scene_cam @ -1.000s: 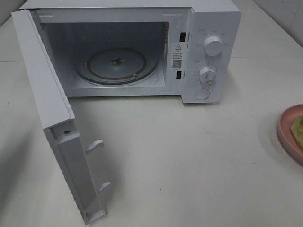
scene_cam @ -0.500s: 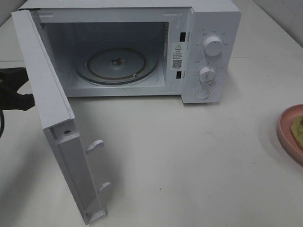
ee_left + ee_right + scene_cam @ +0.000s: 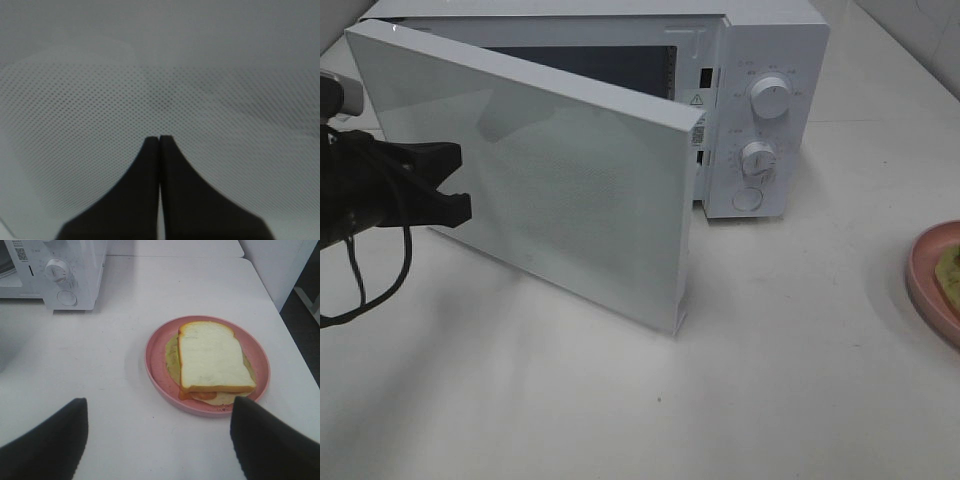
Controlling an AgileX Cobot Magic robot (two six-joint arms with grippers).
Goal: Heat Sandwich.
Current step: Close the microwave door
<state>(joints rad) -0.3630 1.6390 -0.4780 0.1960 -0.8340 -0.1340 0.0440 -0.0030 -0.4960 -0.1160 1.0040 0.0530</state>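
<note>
We see the white microwave (image 3: 760, 110) on the white desk (image 3: 770, 350), its door (image 3: 540, 180) swung partway, angled out in front of the cavity, hinged on the side away from the dials (image 3: 770, 98). Left end effector (image 3: 455, 185) sits against the door's outer face, fingers pressed together, nothing between them; the left wrist view shows the two black tips meeting right at the dotted door mesh. A black cable (image 3: 360, 290) loops below that arm.

Sandwich (image 3: 212, 357) lies flat on the pink plate (image 3: 157, 365), on the desk well apart from the microwave, on its dial side. Top slice is pale with tan crust, red and greenish filling pokes out at the edges. In the high view only a sliver of plate and sandwich shows at the frame edge.

Right end effector (image 3: 157, 440) hovers near the plate, fingers (image 3: 50, 440) spread wide, holding nothing, not touching the sandwich.
</note>
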